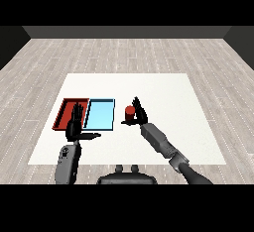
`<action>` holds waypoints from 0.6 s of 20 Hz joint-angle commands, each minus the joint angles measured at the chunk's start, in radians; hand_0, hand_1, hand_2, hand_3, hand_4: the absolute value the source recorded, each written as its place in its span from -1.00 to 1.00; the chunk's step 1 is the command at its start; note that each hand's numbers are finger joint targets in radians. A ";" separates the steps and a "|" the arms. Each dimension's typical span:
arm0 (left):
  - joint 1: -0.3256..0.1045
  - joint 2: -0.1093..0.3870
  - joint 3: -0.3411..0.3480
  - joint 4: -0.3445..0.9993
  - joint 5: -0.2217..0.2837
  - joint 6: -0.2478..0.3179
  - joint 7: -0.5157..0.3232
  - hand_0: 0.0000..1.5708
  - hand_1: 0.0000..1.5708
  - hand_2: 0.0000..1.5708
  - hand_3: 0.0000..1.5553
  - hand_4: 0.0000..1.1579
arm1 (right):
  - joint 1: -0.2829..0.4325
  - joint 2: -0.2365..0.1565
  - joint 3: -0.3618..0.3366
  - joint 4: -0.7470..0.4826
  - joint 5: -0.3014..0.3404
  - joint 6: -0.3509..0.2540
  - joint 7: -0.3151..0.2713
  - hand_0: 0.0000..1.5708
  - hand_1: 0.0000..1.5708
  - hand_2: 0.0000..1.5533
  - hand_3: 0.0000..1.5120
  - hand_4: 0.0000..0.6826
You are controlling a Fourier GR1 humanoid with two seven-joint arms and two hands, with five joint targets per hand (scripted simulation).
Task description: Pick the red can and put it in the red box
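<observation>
**Mia:** Look, the right hand (138, 113) is right next to the red can (130, 112). Is it holding it?

**Ben:** I don't think so. The fingers point up straight and the thumb sticks out under the can. They are spread out, not wrapped round it.

**Mia:** Where is the can?

**Ben:** It stands up on the white table (163, 92), just to the right of the light blue tray (99, 114). The red tray (66, 111) is on the other side of the blue one, so the can is not beside it.

**Mia:** What about the left hand (75, 126)?

**Ben:** It is over the near edge of the red tray. Its fingers are straight and it holds nothing.

**Mia:** So what should the robot do now?

**Ben:** I think it should slide the right hand in until the can sits against the palm, then curl the fingers round the middle of the can.

**Mia:** Why the middle?

**Ben:** A push near the top could tip it over. After that I think it must lift the can high enough to pass over the blue tray.

**Mia:** And the left hand?

**Ben:** It may be in the way. I would move it off the red tray first.
</observation>
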 commanded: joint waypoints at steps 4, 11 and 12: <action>0.029 -0.053 -0.045 0.040 -0.060 0.046 -0.079 -1.00 -1.00 -1.00 -1.00 -1.00 | 0.009 0.000 0.144 -0.129 -0.114 -0.131 0.038 -1.00 -1.00 -1.00 -1.00 -1.00; -0.035 -0.024 -0.014 -0.018 -0.017 0.041 0.041 -1.00 -1.00 -1.00 -1.00 -1.00 | -0.059 0.000 0.164 -0.054 -0.140 -0.206 0.090 -1.00 -1.00 -1.00 -1.00 -1.00; 0.081 -0.037 -0.038 -0.029 -0.016 0.002 -0.050 -1.00 -1.00 -1.00 -1.00 -1.00 | -0.057 0.000 0.139 0.035 -0.133 -0.137 0.031 -1.00 -1.00 -1.00 -1.00 -1.00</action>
